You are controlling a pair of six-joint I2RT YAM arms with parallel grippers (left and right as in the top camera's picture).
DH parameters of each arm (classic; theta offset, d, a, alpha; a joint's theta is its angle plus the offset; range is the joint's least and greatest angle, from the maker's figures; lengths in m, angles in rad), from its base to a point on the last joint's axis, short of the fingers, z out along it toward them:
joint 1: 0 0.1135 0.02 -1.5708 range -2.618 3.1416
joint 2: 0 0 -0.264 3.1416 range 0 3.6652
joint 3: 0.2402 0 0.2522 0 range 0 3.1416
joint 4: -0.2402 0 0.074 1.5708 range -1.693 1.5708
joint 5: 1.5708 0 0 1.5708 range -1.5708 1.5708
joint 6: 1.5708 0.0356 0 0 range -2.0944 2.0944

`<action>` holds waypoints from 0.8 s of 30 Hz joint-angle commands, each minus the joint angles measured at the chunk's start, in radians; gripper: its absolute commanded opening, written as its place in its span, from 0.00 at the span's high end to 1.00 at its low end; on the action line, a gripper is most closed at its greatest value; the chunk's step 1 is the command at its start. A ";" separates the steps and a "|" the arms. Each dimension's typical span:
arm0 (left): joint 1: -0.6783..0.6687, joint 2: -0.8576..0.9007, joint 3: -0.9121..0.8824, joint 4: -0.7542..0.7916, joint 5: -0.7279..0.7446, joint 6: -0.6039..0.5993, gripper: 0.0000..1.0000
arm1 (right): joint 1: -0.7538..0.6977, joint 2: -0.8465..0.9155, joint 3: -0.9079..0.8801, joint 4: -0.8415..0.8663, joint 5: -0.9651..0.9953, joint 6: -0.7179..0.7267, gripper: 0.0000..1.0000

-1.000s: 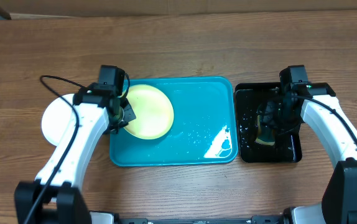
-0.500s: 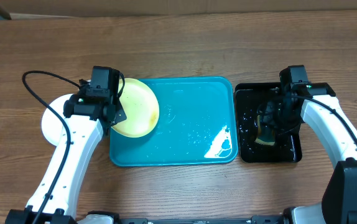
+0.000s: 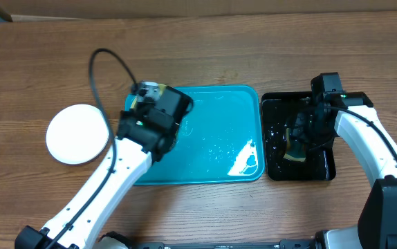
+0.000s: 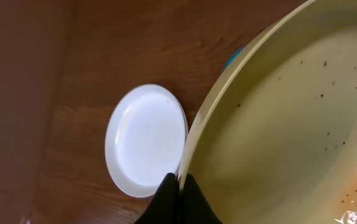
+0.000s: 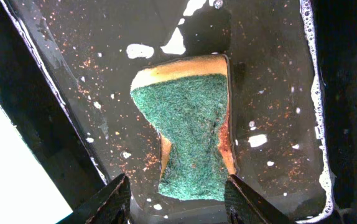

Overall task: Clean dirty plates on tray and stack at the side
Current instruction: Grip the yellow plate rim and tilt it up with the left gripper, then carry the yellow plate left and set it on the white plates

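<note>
My left gripper (image 4: 180, 186) is shut on the rim of the pale yellow-green plate (image 4: 290, 118), which is held tilted, with dark specks and a wet brownish film on its face. In the overhead view my left wrist (image 3: 153, 117) covers that plate, above the left end of the teal tray (image 3: 216, 142). A clean white plate (image 3: 77, 133) lies on the table left of the tray and also shows in the left wrist view (image 4: 142, 140). My right gripper (image 5: 178, 202) is open over the green sponge (image 5: 191, 130).
The black tray (image 3: 323, 162) of dark soapy water stands right of the teal tray, with the sponge (image 3: 295, 149) in it. The teal tray is wet, with glare near its right end (image 3: 243, 159). A black cable (image 3: 108, 59) loops over the table behind my left arm.
My left arm drew the yellow-green plate leftward over the tray's left edge, then raised and turned it; the wrist now hides it from above. The right arm has not moved.
</note>
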 commanded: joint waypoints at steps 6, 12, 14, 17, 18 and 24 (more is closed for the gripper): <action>-0.141 0.016 0.028 0.022 -0.287 0.070 0.96 | 0.003 -0.021 0.026 0.001 -0.006 -0.001 0.46; -0.146 0.016 0.028 0.028 -0.289 0.070 0.96 | 0.003 -0.021 0.026 0.001 -0.006 -0.001 0.46; -0.146 0.016 0.028 0.027 -0.289 0.070 0.96 | 0.003 -0.021 0.026 0.002 -0.006 -0.001 0.45; -0.146 0.016 0.028 0.027 -0.289 0.070 0.96 | 0.003 -0.021 0.026 0.005 -0.006 -0.001 0.39; -0.146 0.016 0.028 0.027 -0.289 0.070 0.96 | 0.003 -0.021 0.026 0.005 -0.006 -0.001 0.36; -0.144 0.016 0.028 0.027 -0.288 0.069 0.96 | 0.003 -0.021 0.026 0.006 -0.006 -0.002 0.13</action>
